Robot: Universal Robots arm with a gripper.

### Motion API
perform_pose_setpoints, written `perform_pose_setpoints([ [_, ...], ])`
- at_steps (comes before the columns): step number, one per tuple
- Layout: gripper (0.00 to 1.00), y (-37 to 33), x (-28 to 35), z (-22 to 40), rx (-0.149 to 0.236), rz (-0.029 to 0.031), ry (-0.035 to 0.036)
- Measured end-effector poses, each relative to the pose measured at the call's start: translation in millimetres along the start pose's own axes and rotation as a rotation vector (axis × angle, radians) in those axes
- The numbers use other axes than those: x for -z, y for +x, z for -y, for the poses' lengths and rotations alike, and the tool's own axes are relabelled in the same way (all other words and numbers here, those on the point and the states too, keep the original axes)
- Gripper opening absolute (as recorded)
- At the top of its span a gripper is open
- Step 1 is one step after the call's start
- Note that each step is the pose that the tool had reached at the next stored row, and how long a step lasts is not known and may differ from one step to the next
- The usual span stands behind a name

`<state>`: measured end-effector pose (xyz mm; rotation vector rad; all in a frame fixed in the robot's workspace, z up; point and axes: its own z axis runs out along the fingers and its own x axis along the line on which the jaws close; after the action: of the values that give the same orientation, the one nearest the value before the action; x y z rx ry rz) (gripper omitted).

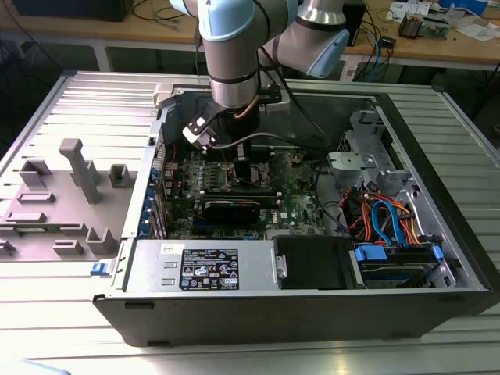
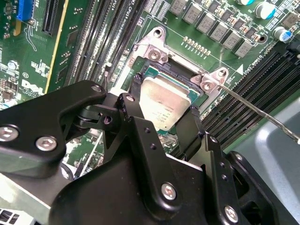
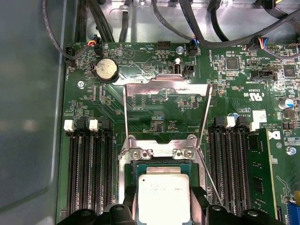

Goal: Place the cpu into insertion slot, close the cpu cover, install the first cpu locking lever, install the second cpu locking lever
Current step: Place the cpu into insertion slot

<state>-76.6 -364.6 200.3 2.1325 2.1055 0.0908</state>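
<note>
Here the end effector reaches down into the open computer case that stands on the ribbed metal counter, and it hangs directly over the insertion slot on the green motherboard. In both wrist views the end effector is closed down to about the width of the cpu. Its two black fingers sit against opposite edges of the chip, so it has hold of it. The cpu lies flat, silver-grey top upward, inside the silvery rim of the insertion slot. A band of its green edge shows along the side nearest the slot's two screws. Whether it is fully seated cannot be told. The cpu cover is not closed: in the first wrist view it stands swung up from the screwed edge of the insertion slot, and the board is visible through its cut-out centre. A thin wire locking lever rises free from one corner of the insertion slot, not latched down. Long black memory slots run along both flanks of the insertion slot, and a round coin battery sits on the board beyond the raised cover, well apart from the slot.
</note>
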Motion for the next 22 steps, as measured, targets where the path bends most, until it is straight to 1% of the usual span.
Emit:
perform_pose_setpoints([
  [5, 0.54, 0.1, -1.3, 0.2, 0.000, 0.0002, 0.0001],
  [6, 0.54, 0.1, -1.3, 0.2, 0.000, -0.0006, 0.0000],
  [9, 0.54, 0.1, -1.3, 0.2, -0.001, -0.0057, 0.0000],
  [22, 0.54, 0.1, -2.5, 0.4, -0.001, -0.0059, 0.0001],
])
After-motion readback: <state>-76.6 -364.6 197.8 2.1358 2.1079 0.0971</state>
